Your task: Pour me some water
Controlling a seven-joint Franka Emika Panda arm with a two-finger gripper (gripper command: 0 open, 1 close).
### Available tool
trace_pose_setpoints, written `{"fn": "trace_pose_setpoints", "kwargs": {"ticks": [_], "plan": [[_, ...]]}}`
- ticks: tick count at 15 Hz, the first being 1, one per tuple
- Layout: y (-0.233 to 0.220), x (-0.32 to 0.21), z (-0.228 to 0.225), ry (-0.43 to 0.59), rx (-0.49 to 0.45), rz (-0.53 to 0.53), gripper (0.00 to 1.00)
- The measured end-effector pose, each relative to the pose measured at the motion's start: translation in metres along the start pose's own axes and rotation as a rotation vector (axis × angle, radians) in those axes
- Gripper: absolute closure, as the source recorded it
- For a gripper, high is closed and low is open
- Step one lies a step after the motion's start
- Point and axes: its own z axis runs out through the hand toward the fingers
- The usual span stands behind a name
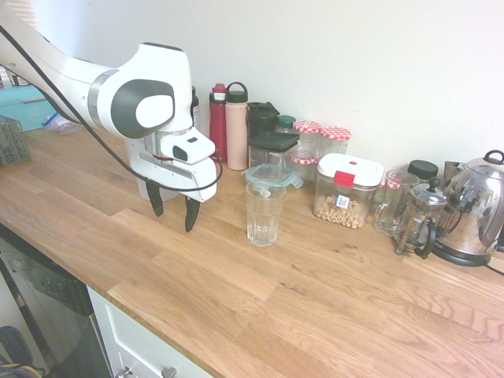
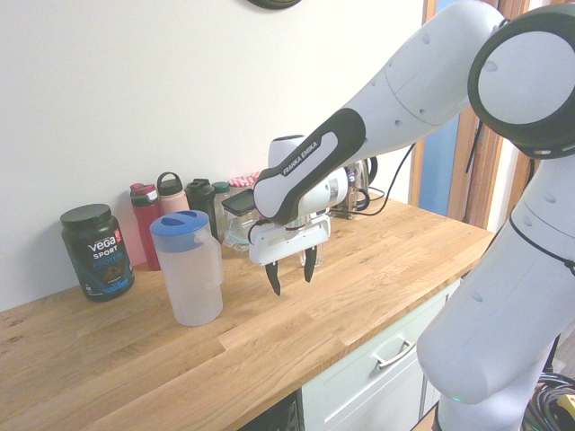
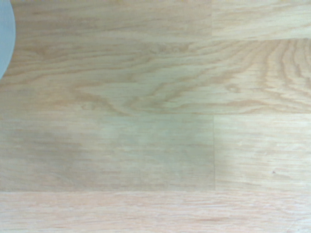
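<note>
A tall frosted-white jug [image 2: 190,274] with a blue lid and a side handle stands on the wooden counter [image 2: 296,332]. The water [image 2: 194,301] inside shows only dimly through its wall. My gripper [image 2: 291,283] hangs open just above the counter, a short way to the jug's side, with nothing between its fingers. In the first exterior view the gripper [image 1: 174,219] sits between the hidden jug and an empty clear drinking glass [image 1: 264,213]. The wrist view shows bare wood and a pale curved edge [image 3: 5,41] at one corner.
Along the wall stand red and pink bottles [image 1: 227,122], several jars, a lidded food box [image 1: 345,189], a glass mug [image 1: 392,203], a coffee press [image 1: 424,216] and a steel kettle [image 1: 476,209]. A black Vega tub [image 2: 97,251] stands beyond the jug. The counter's front edge [image 1: 157,327] is near.
</note>
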Motion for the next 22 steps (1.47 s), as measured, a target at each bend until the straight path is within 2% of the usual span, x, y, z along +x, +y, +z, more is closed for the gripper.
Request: {"fn": "trace_pose_setpoints", "kwargs": {"ticks": [3, 6, 12, 18, 22], "plan": [[-0.001, -0.001, -0.003, 0.006, 0.005, -0.011, 0.00], [-0.006, -0.016, -0.030, 0.037, 0.036, -0.047, 0.00], [-0.028, -0.080, -0.102, 0.135, 0.126, -0.234, 0.00], [-0.063, -0.114, -0.117, 0.192, 0.212, -0.417, 0.00], [-0.083, -0.124, -0.119, 0.253, 0.271, -0.475, 0.00]]}}
